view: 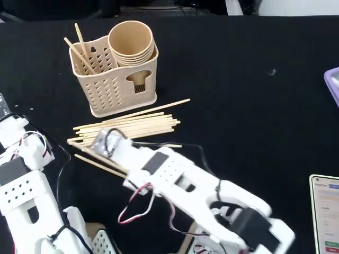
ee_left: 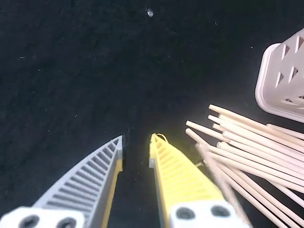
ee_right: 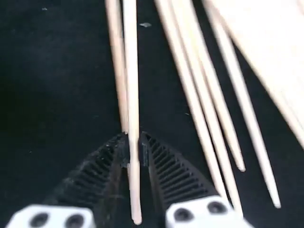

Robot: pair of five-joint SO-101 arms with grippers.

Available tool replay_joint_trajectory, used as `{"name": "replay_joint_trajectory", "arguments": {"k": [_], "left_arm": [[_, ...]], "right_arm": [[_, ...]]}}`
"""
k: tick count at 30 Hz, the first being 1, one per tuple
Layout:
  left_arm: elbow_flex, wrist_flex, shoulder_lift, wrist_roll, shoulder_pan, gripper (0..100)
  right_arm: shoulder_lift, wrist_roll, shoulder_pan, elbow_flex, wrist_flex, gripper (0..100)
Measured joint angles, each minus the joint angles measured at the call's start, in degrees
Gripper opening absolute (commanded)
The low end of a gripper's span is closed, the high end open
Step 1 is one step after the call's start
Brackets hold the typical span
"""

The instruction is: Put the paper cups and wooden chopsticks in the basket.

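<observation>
The beige slotted basket [view: 114,91] stands at the back left, holding a stack of paper cups [view: 131,39] in one compartment and two chopsticks [view: 82,50] in the other. A pile of wooden chopsticks [view: 137,124] lies on the black table in front of it. My right gripper [ee_right: 135,142] is at the pile's left end [view: 98,144], shut on one chopstick [ee_right: 130,71], with the other sticks [ee_right: 199,95] beside it. Left of the pile [ee_left: 247,147], my left gripper [ee_left: 137,139] hovers with a narrow gap between its fingers and nothing in it. The basket's corner [ee_left: 285,80] is beyond.
A loose chopstick [view: 100,165] lies slanted near the right arm. A purple object [view: 332,84] sits at the right edge and a screen [view: 324,211] at the front right. The left arm's body [view: 21,180] occupies the front left.
</observation>
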Motion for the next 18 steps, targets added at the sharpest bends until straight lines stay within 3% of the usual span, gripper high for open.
{"name": "replay_joint_trajectory", "arguments": {"k": [2, 18], "left_arm": [[0.0, 0.0, 0.0, 0.0, 0.0, 10], [0.0, 0.0, 0.0, 0.0, 0.0, 10]], "right_arm": [[2.9, -0.18, -0.09, -1.76, 0.0, 14.9], [12.75, -0.35, -0.44, -7.74, 0.0, 14.5]]}}
